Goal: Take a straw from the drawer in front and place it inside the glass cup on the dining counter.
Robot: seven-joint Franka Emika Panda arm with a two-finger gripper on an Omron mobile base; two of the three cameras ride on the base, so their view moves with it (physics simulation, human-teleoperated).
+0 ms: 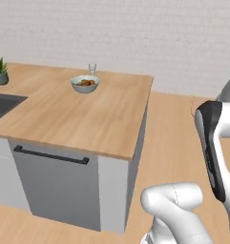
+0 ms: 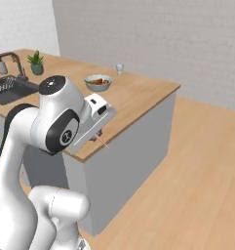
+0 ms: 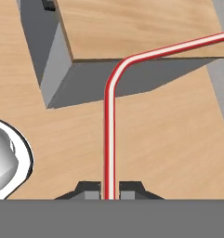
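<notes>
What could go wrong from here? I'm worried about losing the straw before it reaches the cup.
1. The gripper pinches the thin straw at one end only, so it might slip or swing during transport.
2. The cup is small and stands near the counter's far edge, close behind the fruit bowl. The straw's bent end could miss the rim or knock the cup.

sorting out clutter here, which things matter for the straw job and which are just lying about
For the job:
- straw, clamped in the shut gripper
- glass cup, standing behind the bowl
- dining counter

Just lying about:
- fruit bowl
- potted plant
- sink and tap
</notes>
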